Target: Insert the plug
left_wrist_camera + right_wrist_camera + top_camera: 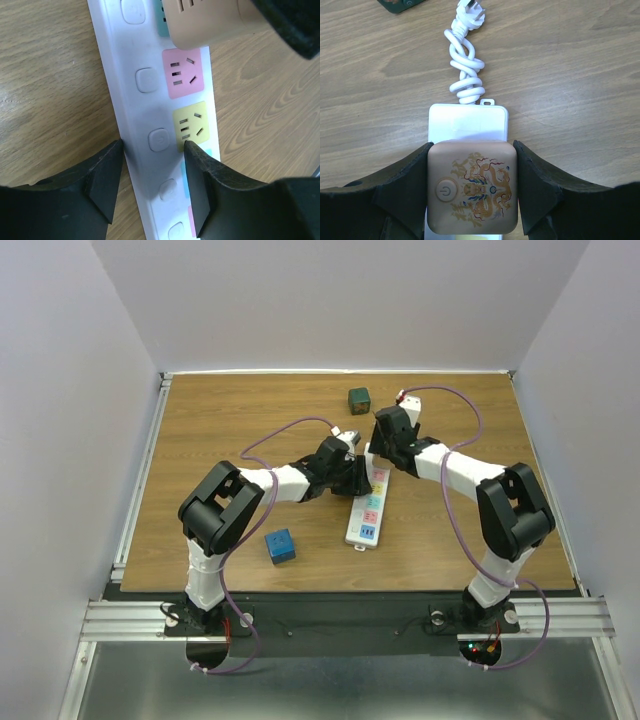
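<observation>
The plug [472, 187] is a beige square adapter with a dragon print and a power button. My right gripper [472, 145] is shut on its two sides and holds it over the far end of the white power strip [467, 122]. From the left wrist the plug [210, 22] covers the teal socket; I cannot tell whether its pins are in. My left gripper [153, 144] stands astride the power strip [145, 115] with its jaws apart. One finger is at the strip's button-side edge, the other over the yellow socket. In the top view both grippers, left [348, 475] and right [385, 445], meet at the strip [365, 512].
The strip's coiled white cord [465, 70] lies on the wooden table [230, 430] beyond its far end. A dark green cube [359, 399] sits behind the grippers and a blue cube [280, 545] near the left arm. Walls close in the table on three sides.
</observation>
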